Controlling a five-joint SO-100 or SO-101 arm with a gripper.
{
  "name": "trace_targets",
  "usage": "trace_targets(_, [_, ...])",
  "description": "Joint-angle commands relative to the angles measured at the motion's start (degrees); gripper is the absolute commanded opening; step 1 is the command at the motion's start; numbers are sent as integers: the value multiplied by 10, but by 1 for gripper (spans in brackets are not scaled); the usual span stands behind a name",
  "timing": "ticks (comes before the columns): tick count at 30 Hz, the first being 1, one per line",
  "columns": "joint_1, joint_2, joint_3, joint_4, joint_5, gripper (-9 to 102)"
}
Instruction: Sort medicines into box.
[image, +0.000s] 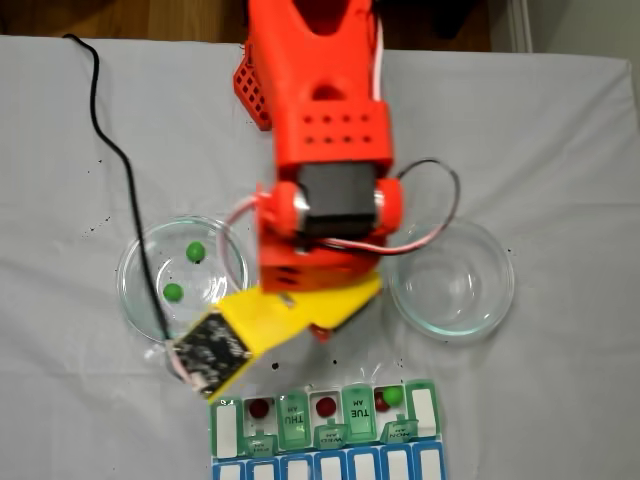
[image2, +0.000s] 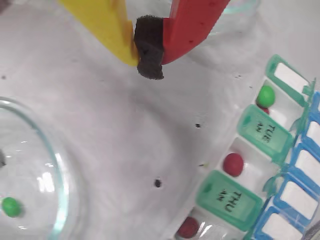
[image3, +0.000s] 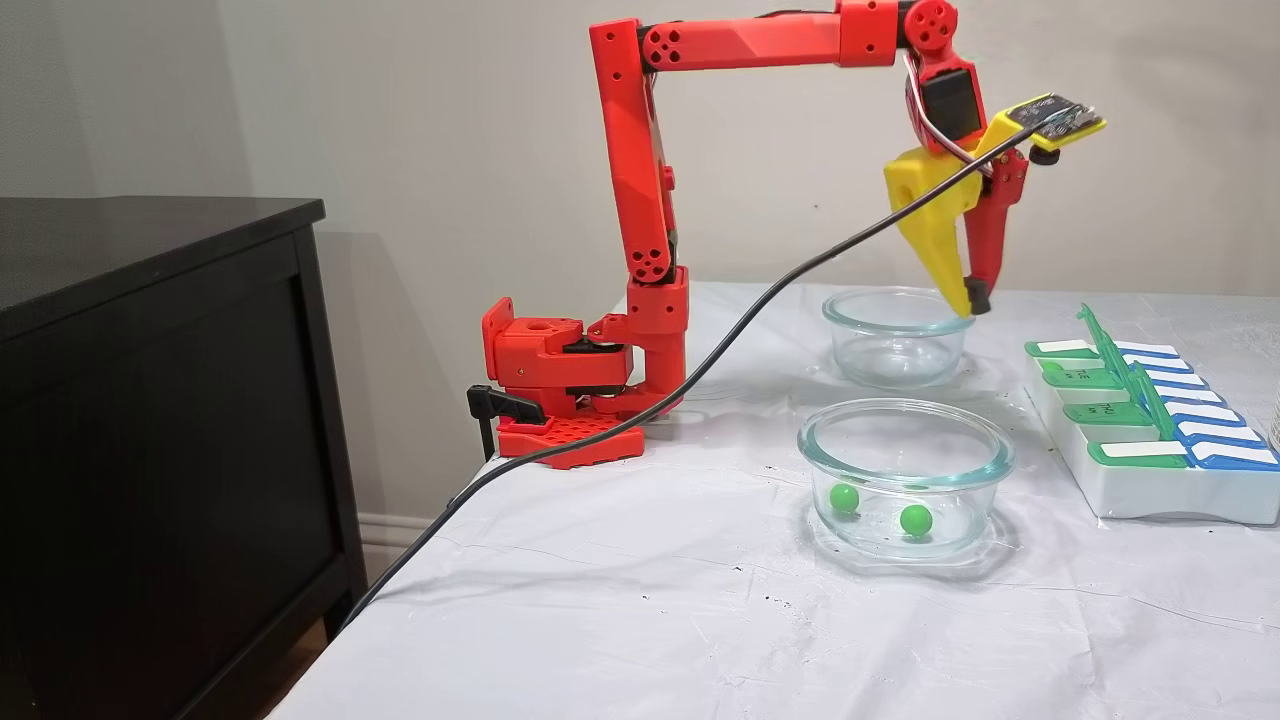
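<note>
My gripper (image2: 149, 55) is shut, its yellow and red fingers pressed on a black foam pad with nothing held. It hangs high over the cloth between two glass dishes (image: 320, 325) (image3: 970, 300). Two green medicines (image: 195, 252) (image: 173, 292) lie in the left dish (image: 122, 280) of the overhead fixed view, the near dish (image3: 805, 445) in the side fixed view. The box (image: 293, 410) (image2: 227, 197) (image3: 1150, 495) has open cells holding two red medicines (image2: 233, 164) (image2: 188, 227) and a green one (image2: 265, 95) resting on something red.
An empty glass dish (image: 505, 290) (image3: 890, 360) sits on the other side of the gripper. A black cable (image: 110, 150) (image3: 700, 370) crosses the left dish and trails off the table. A black cabinet (image3: 150, 400) stands beside the table, by the arm's base (image3: 560, 390).
</note>
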Motion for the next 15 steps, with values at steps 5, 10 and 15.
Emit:
trace_targets(5, [105,6,-56,60,-162,0])
trace_targets(10, [171,4,-38,59,-225,0])
trace_targets(15, [211,9,5,68,-270,6])
